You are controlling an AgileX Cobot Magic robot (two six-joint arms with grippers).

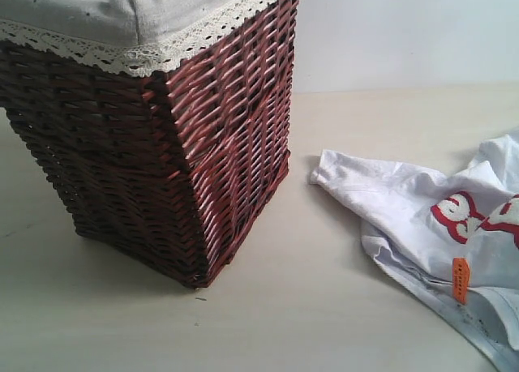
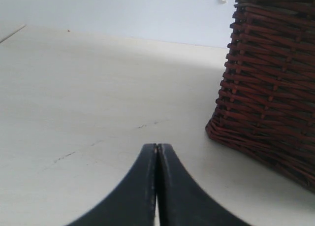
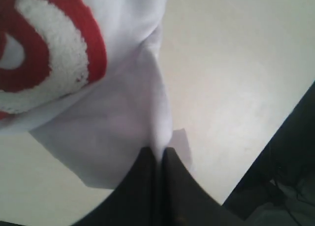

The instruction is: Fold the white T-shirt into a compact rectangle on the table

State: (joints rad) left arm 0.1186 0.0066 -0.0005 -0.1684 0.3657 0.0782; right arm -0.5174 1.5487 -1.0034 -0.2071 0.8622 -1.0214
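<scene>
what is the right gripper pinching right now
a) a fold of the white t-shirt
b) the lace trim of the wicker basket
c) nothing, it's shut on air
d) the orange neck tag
a: in the right wrist view the right gripper is closed, with a raised ridge of the white T-shirt running straight in between its fingertips.

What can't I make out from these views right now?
T-shirt: cut off by the exterior view's right edge; full outline unknown.
Basket: contents hidden by its cloth liner; top cropped, exterior view.
Right tool: right wrist view too close to tell which T-shirt part it pinches.
</scene>
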